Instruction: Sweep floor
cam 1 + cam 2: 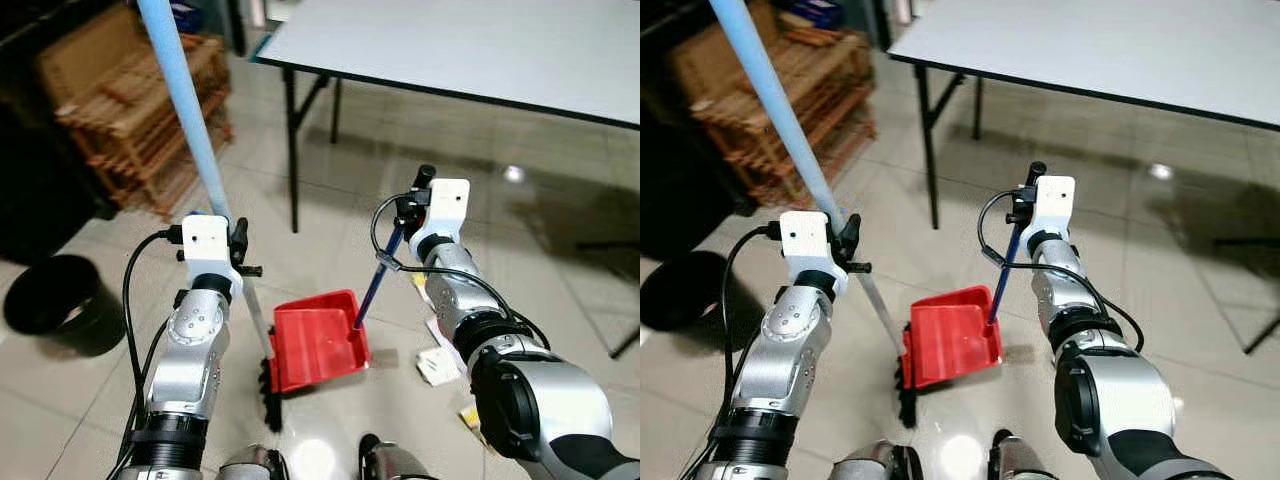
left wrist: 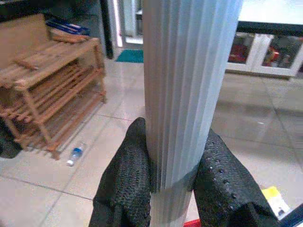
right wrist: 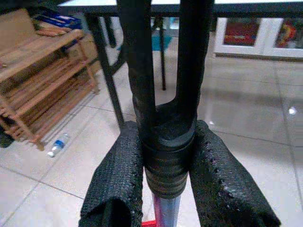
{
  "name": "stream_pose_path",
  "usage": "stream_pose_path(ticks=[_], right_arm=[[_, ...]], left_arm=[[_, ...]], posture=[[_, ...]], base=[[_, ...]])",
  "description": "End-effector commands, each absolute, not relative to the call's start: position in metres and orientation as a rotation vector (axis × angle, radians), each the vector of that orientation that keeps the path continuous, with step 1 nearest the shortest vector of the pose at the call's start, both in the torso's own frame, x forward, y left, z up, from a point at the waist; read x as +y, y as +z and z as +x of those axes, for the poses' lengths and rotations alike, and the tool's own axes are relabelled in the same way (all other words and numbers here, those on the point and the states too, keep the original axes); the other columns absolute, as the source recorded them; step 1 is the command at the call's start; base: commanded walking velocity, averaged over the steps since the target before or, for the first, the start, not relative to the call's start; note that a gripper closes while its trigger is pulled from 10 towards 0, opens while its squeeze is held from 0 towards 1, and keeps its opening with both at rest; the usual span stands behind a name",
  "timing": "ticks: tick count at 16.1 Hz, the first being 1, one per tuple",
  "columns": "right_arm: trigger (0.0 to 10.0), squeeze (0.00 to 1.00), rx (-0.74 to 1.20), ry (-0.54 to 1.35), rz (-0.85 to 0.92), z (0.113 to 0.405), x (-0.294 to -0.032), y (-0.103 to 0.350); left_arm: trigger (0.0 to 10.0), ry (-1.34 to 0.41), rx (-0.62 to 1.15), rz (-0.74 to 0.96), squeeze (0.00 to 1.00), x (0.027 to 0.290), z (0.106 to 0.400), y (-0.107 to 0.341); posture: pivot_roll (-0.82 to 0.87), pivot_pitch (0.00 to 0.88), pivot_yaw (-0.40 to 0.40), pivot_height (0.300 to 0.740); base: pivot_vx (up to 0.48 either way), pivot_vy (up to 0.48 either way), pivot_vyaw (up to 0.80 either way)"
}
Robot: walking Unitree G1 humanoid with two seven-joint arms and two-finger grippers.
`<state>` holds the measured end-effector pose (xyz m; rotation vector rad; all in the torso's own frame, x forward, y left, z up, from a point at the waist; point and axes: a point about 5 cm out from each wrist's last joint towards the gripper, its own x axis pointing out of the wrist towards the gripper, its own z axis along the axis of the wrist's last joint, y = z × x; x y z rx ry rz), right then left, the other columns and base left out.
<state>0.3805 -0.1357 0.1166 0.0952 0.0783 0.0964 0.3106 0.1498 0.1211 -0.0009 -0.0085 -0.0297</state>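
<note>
A white table (image 1: 480, 45) on black legs stands over the tiled floor (image 1: 560, 270) ahead, with a wooden rack (image 1: 140, 110) off to the left and a black bin (image 1: 55, 300) nearer on that side. A plastic bottle (image 2: 75, 154) lies on the tiles beside the rack.

The broom (image 1: 185, 100) has a long light-blue handle that slants up and away to the left; its dark bristle head sits on the floor just beside the left edge of the red dustpan (image 1: 318, 340). The left gripper (image 2: 175, 175) clamps the ribbed handle low down, its 2 black fingers (image 2: 125, 179) pressed against either side of it.

The dustpan rests flat on the tiles between the 2 arms, close in front of the robot, its open mouth toward the broom head. Its blue stick (image 1: 372, 290) rises from the pan's right rear up to the right gripper (image 3: 163, 179), whose 2 fingers (image 3: 118, 175) pinch the black grip at the stick's top.

Small paper scraps (image 1: 437, 365) lie on the floor right of the dustpan, under the right arm.
</note>
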Motion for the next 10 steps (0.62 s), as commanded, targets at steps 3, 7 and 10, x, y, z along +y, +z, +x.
stream_pose_path(ticks=[3,7,10], right_arm=[[10.0,0.0,0.043,0.106,0.118,0.3825,-0.1323,0.1236],[10.0,0.0,0.042,0.116,0.114,0.3821,-0.1303,0.1231],[10.0,0.0,0.044,0.121,0.113,0.3818,-0.1294,0.1226]], left_arm=[[10.0,-0.048,-0.069,-0.006,0.0,0.1464,0.3116,0.1354],[10.0,-0.061,-0.07,-0.006,0.0,0.1429,0.3121,0.1353],[10.0,-0.062,-0.069,0.0,0.0,0.1428,0.3119,0.1351]], posture=[[0.09,0.133,0.007,0.74],[0.09,0.121,0.007,0.74],[0.09,0.116,0.006,0.74]], base=[[0.0,0.0,-0.8],[0.0,0.0,-0.8],[0.0,0.0,-0.8]])
